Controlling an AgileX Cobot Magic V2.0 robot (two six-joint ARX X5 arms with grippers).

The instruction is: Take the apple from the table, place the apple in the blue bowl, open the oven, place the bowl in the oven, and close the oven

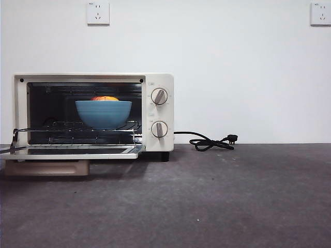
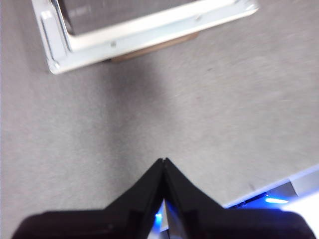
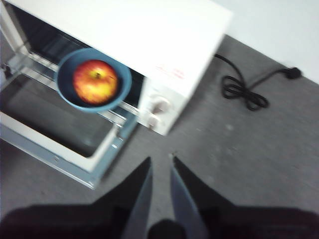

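Counter [image 1: 217,196] lying bare; oven [image 1: 158,111] door hanging open.
Blue bowl [image 1: 103,113] holding apple [image 3: 95,81] is resting on rack; left gripper [image 2: 163,162] closed empty, right gripper [image 3: 160,164] slightly parted, empty. Careless door closing risks jolting bowl.

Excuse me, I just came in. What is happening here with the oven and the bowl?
The cream-white toaster oven stands open, its door folded down flat. The deep blue bowl sits on the wire rack, at the oven's mouth, with the red and yellow apple in it. Neither arm holds anything: the left gripper is shut above the grey table near the door, and the right gripper hovers slightly open, back from the oven. Only closing the door remains.
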